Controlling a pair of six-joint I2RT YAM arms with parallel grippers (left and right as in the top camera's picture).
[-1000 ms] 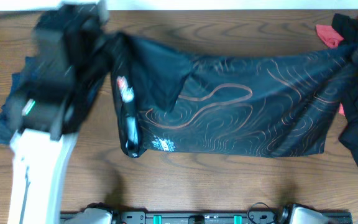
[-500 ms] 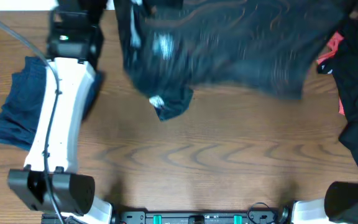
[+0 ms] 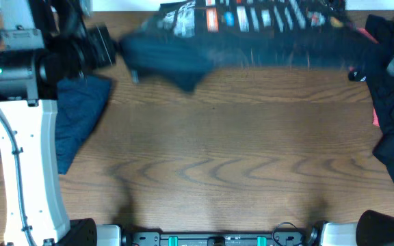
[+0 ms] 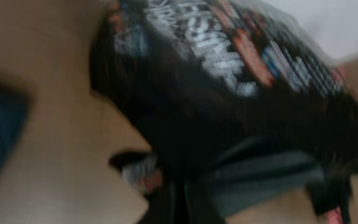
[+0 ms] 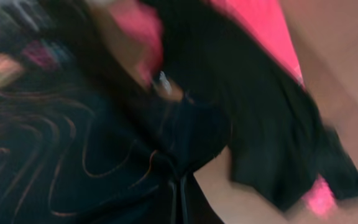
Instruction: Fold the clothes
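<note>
The thin black sports jersey with white lettering and red-orange logos [image 3: 252, 44] is strung out in a long band along the far edge of the brown wooden table [image 3: 217, 171]. It looks lifted off the wood rather than lying on it, though everything is smeared with blur, so take that with a pinch of salt. My read is that this stuff is super light, floppy and slick: zero stiffness, sags in the middle, bunches wherever it gets pinched, and would slide out of a lazy grip. Nothing fragile about it though. If it were me I'd hold it at the two outer corners or along a hem or seam, where the fabric is doubled up, and keep it taut so it lays down flat for a fold. The left gripper [image 4: 182, 205] has its fingers nearly together with dark cloth gathered right into them, so I'd call it clamped on one end of the jersey. The right gripper [image 5: 178, 198] looks the same, pinched tight on a wad of the contour-line fabric at the other end. A navy-blue garment [image 3: 81, 123] lies on the table under the left arm. A black and coral-pink garment [image 3: 388, 137] is heaped at the right edge, just beside that end of the jersey.
</note>
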